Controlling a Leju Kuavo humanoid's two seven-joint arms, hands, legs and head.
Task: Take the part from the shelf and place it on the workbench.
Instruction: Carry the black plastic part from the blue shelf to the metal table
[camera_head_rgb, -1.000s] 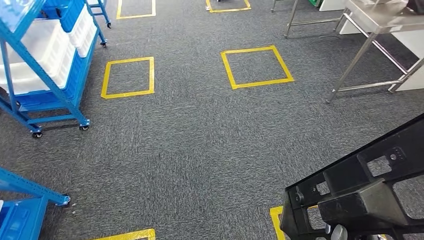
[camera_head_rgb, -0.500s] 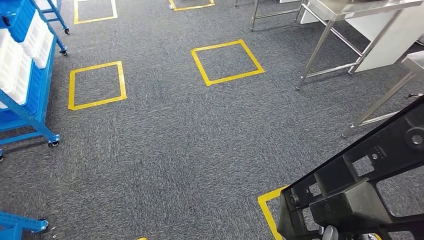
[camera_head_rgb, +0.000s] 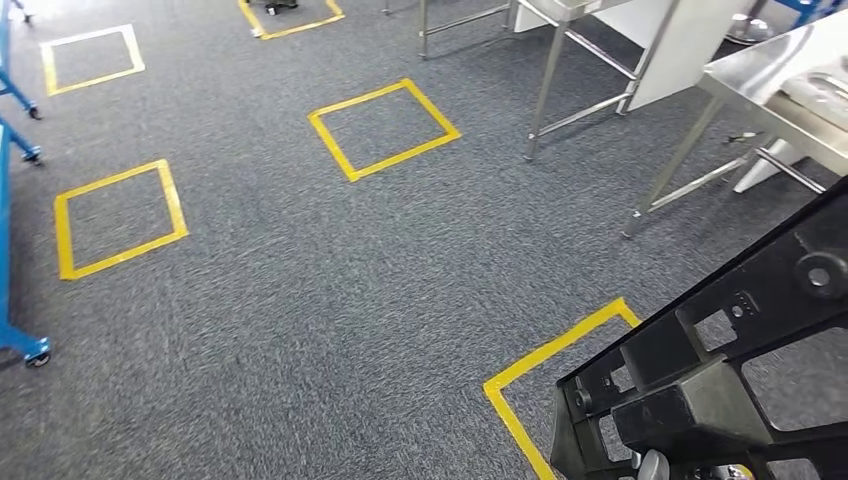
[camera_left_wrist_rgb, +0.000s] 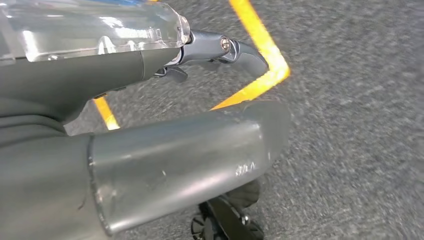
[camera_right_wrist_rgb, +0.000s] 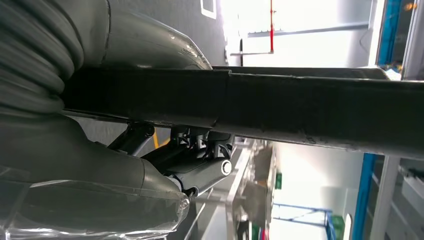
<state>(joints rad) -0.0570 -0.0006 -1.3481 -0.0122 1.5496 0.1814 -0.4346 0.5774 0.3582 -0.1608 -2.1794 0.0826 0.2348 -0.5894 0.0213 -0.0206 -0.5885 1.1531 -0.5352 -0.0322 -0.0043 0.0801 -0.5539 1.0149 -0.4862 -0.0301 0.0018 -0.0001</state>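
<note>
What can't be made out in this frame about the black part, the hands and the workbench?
- Black plastic frame part: head view, cut off by the lower and right edges.
- Right hand: right wrist view, fingers mostly hidden behind the part's dark bar.
- Left hand: left wrist view, its grey thumb fills the foreground, floor blurred; the hand itself is open.
- Steel workbench: head view, top cut off by the right edge.

**Three cameras, one carpet**

The head view is looking down and forward from high up over the grey carpet (camera_head_rgb: 330, 290), toward the steel workbench (camera_head_rgb: 770, 75). The left wrist view is hovering close above that same carpet (camera_left_wrist_rgb: 360, 125). The right wrist view is sitting tight behind the black part (camera_right_wrist_rgb: 300, 107), facing a bright room.
</note>
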